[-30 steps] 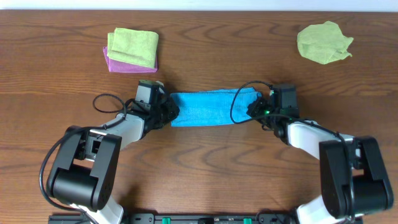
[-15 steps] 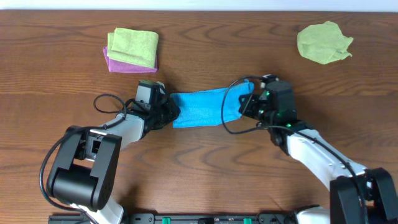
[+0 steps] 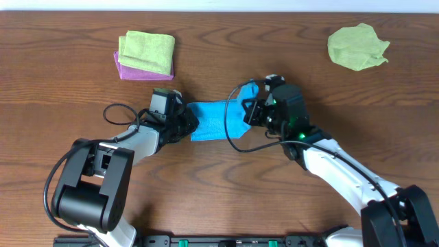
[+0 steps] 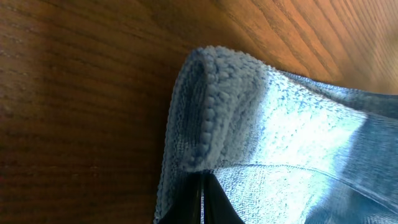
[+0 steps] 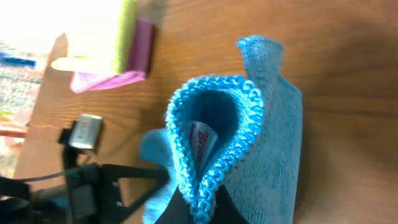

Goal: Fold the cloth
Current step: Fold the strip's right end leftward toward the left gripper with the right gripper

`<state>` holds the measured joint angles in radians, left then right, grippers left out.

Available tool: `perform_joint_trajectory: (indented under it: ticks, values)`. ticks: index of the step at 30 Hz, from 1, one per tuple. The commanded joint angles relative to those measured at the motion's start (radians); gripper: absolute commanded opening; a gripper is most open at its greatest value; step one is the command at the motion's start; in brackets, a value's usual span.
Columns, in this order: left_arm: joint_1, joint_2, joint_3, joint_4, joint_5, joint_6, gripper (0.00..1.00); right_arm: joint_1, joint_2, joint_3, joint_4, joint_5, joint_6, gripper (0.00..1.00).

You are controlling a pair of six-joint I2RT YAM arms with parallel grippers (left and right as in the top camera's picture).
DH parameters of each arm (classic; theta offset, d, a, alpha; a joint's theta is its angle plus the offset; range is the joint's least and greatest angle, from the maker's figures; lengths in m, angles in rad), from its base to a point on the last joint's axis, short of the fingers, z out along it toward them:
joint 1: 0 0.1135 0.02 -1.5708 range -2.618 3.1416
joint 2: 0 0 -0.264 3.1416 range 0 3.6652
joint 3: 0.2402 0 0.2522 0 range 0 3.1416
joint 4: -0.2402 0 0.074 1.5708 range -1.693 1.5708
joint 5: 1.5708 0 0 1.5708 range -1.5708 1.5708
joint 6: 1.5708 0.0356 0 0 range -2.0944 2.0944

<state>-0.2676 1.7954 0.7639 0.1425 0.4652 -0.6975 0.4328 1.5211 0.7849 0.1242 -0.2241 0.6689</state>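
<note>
While half aloft, rumpled blue cloth (image 3: 212, 120)

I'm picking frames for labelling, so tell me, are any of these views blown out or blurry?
Overhead: evenly lit and sharp, the blue cloth clear. Left wrist: glare on the table at upper right, cloth slightly washed out. Right wrist: top-left corner overexposed, the green cloth there bleached and soft.

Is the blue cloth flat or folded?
Mid-fold: right gripper holds one end of the blue cloth raised over the middle; left gripper clamps the other end.
</note>
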Motion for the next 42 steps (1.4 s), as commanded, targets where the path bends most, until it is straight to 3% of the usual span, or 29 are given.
perform_joint_trajectory:
  ticks: [1, 16, 32, 42]
  values:
    - [-0.002, 0.019, 0.008, -0.011, -0.001, 0.025, 0.06, 0.034, 0.029, 0.045, 0.0, 0.011, -0.012, 0.01]
    - [0.0, 0.019, 0.008, -0.011, 0.0, 0.026, 0.06, 0.172, 0.214, 0.127, -0.001, 0.002, -0.014, 0.01]
    - [0.0, -0.034, 0.008, -0.023, 0.061, 0.096, 0.06, 0.191, 0.233, 0.129, -0.005, 0.003, -0.076, 0.01]
    - [0.002, -0.155, 0.014, -0.201, 0.037, 0.198, 0.05, 0.212, 0.233, 0.129, -0.005, -0.012, -0.108, 0.01]
